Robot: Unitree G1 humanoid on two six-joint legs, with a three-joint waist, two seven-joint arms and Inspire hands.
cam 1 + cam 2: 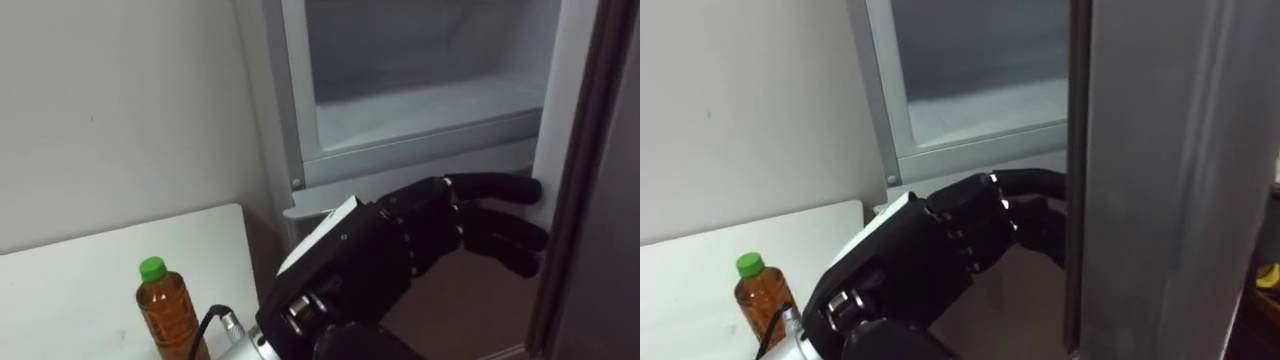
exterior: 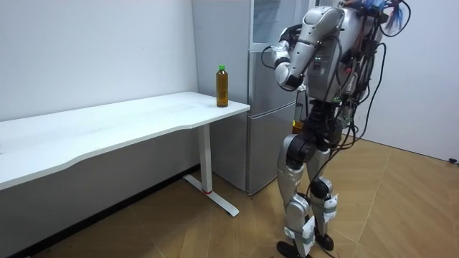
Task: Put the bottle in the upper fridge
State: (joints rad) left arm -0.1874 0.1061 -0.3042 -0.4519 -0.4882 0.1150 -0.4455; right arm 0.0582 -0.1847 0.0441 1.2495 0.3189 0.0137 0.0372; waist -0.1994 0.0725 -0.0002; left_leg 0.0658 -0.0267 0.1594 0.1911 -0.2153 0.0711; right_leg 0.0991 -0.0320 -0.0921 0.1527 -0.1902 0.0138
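The robot's black left hand (image 1: 400,240) reaches forward from a raised arm, its fingers (image 1: 495,187) spread and nearly straight, tips against the inner edge of the grey fridge door (image 1: 1170,180), gripping nothing. The door stands open on the one tall silver fridge (image 1: 420,110), its pale upper compartment exposed. One amber plastic bottle with a green cap (image 1: 165,305) stands upright on the single white surface (image 1: 80,290), near its corner beside the fridge, to the hand's left and apart from it. The robot stands facing the fridge.
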